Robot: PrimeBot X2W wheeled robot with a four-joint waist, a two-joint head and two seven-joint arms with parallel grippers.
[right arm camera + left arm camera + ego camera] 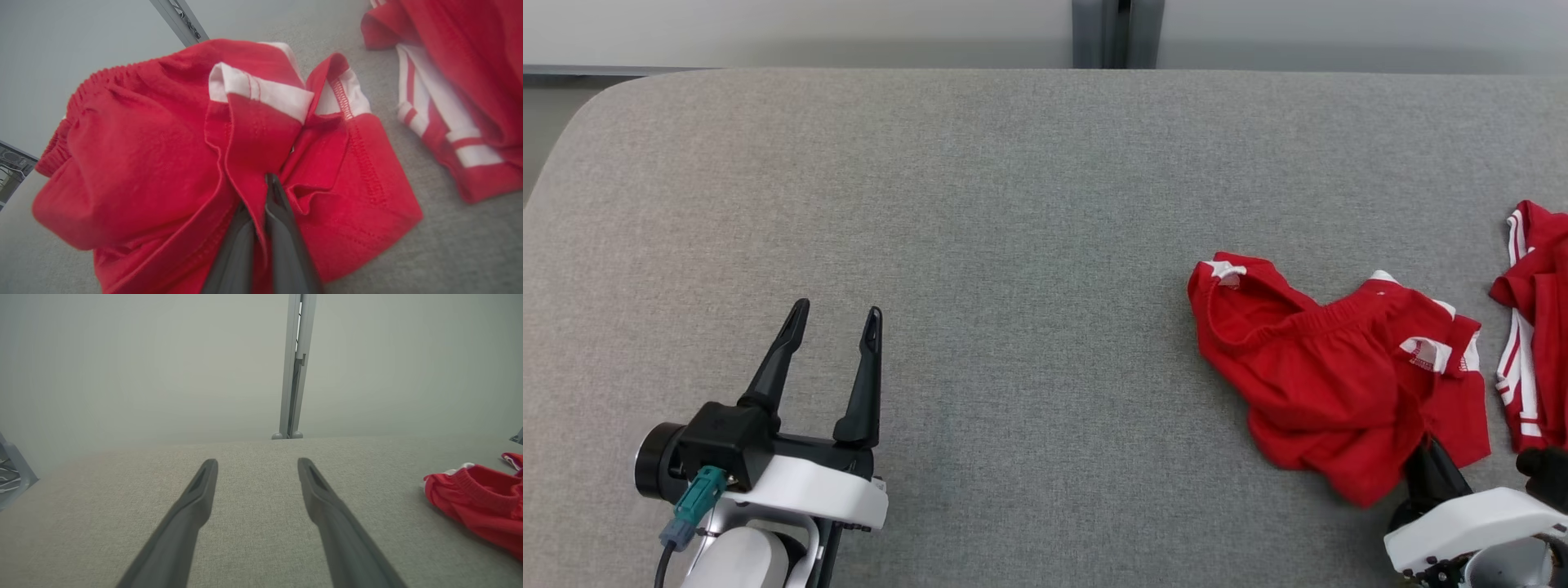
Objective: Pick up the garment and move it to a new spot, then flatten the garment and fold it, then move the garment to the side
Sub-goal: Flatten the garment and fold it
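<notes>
**Right end effector has the red shorts by the near edge**

The right end effector (265,196) is clamped on cloth. In the right wrist view its two dark fingers are pressed together with a fold of the red shorts (1327,384) pinched between them, close to a white-trimmed hem.

In the head view the shorts lie crumpled at the right of the frame on the grey bench (1029,204). The grip sits at their lower right edge, so nearly all the fabric spreads up and to the left of the fingers. The elastic waistband runs across the top of the heap. That gives the shorts a long axis roughly across the frame, dipping a little toward the right.

A second red garment with white stripes (1535,327) lies just beside them at the far right edge. The two look apart, though only narrowly.

The left end effector (837,314) is at the lower left of the frame with its fingers spread wide and holding nothing. It is well away from the shorts, so the right arm is plainly the nearer one.

I'd say the pick-up is in hand. The open bench lies left of the grip, so a lift and carry that way would drag the loose bulk behind it.
</notes>
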